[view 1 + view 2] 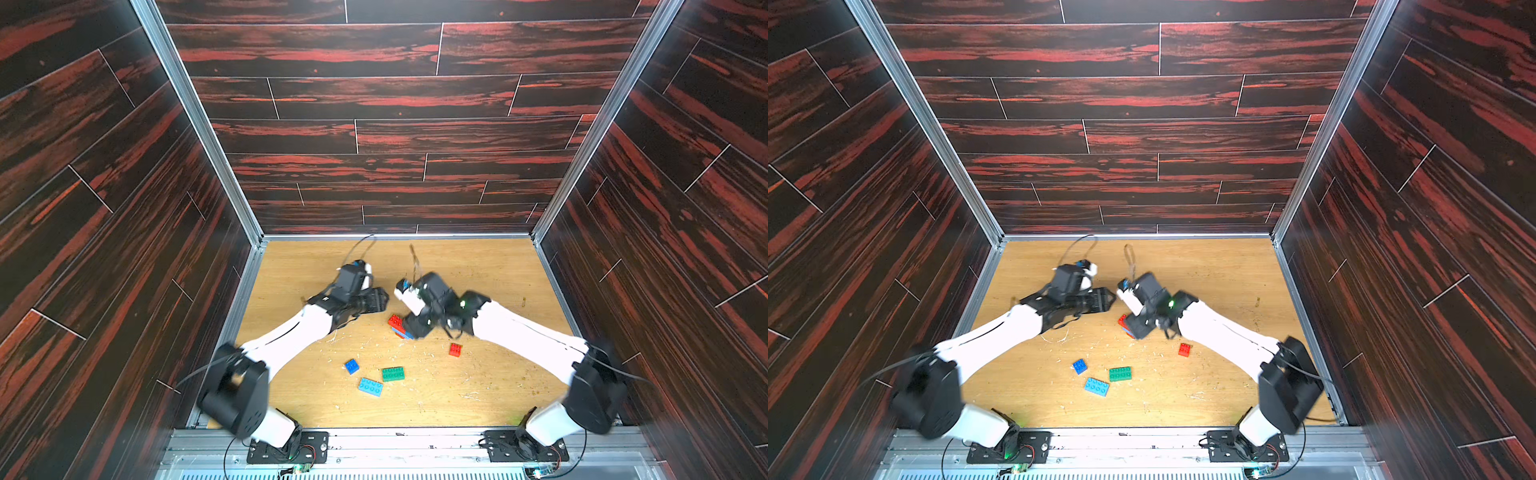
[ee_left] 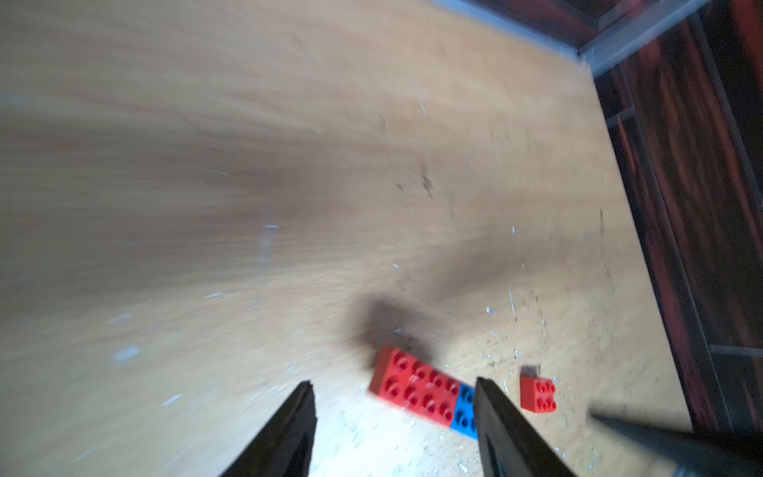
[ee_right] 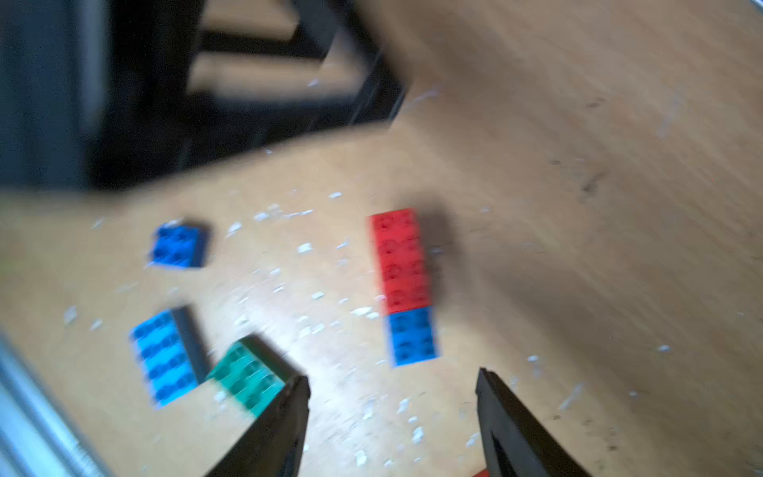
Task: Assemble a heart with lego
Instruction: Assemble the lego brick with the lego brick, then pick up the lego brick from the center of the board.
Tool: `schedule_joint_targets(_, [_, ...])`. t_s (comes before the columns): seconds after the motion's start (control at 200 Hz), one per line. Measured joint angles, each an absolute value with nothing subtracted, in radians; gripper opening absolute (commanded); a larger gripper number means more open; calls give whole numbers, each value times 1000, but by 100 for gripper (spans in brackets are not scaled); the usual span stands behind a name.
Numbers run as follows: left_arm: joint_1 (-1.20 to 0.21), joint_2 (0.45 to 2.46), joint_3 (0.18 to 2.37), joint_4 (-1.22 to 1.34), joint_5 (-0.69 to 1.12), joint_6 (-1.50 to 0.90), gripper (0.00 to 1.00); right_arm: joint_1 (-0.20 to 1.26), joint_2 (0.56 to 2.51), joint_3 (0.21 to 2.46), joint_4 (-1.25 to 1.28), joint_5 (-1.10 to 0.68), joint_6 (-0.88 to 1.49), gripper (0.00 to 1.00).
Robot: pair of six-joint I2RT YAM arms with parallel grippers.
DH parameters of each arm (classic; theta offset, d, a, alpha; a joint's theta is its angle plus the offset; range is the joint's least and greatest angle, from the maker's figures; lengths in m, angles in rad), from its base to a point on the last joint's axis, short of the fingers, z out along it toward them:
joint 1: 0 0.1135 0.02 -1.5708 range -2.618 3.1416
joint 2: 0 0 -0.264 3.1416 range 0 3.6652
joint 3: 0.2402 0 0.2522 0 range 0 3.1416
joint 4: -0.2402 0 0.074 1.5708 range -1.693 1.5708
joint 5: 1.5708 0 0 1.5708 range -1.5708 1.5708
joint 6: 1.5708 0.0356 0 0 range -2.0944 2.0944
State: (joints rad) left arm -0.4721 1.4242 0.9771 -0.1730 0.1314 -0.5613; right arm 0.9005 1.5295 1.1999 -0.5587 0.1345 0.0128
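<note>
The work looks to be between placements. A piece of the heart (image 1: 397, 324) is joined, four bricks lie loose, and neither arm carries anything.

The left fingers (image 2: 493, 413) stand about half spread with nothing between them, poised above the surface (image 1: 478, 266) near the heart. Closer to the robot lie a small dark-blue square brick (image 1: 351, 366), a light-blue oblong brick (image 1: 370, 386) and a green oblong brick (image 1: 392, 373). These three sit close together but apart from the build.

The heart lies mid-surface, partly under the right arm's wrist. It is a red oblong set on top of a blue brick that sticks out at one end, studs up, with more red beneath. The right fingers (image 3: 289, 409) are parted and empty too, hovering over it. A small red square brick (image 1: 455, 349) sits alone further right.

The next move probably calls for taking one loose brick by its smooth side walls and pressing it squarely onto the studs. The bricks are hard, glossy plastic, chunky and round-studded. The surface is pale wood grain strewn with white flecks (image 3: 363, 312).
</note>
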Motion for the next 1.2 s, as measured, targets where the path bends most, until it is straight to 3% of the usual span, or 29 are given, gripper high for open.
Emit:
schedule_joint_targets(0.271, [-429, 1232, 824, -262, -20, -605, 67, 1110, 1563, 1037, -501, 109, -1, 73])
schedule_joint_targets(0.591, [-411, 1216, 780, -288, -65, -630, 67, 1121, 1719, 1031, -439, 147, -97, 76])
schedule_joint_targets(0.817, [-405, 1232, 780, -287, -72, -629, 67, 1108, 1784, 1032, -404, 154, -129, 72])
schedule_joint_targets(0.942, [-399, 1238, 780, -287, -73, -629, 67, 1080, 1804, 1053, -394, 142, -134, 60])
schedule_joint_targets(1.132, [-389, 1243, 780, -285, -72, -628, 67, 1063, 1814, 1065, -400, 112, -146, 21])
schedule_joint_targets(1.198, [-387, 1244, 780, -283, -72, -628, 67, 1062, 1812, 1067, -404, 104, -143, 14])
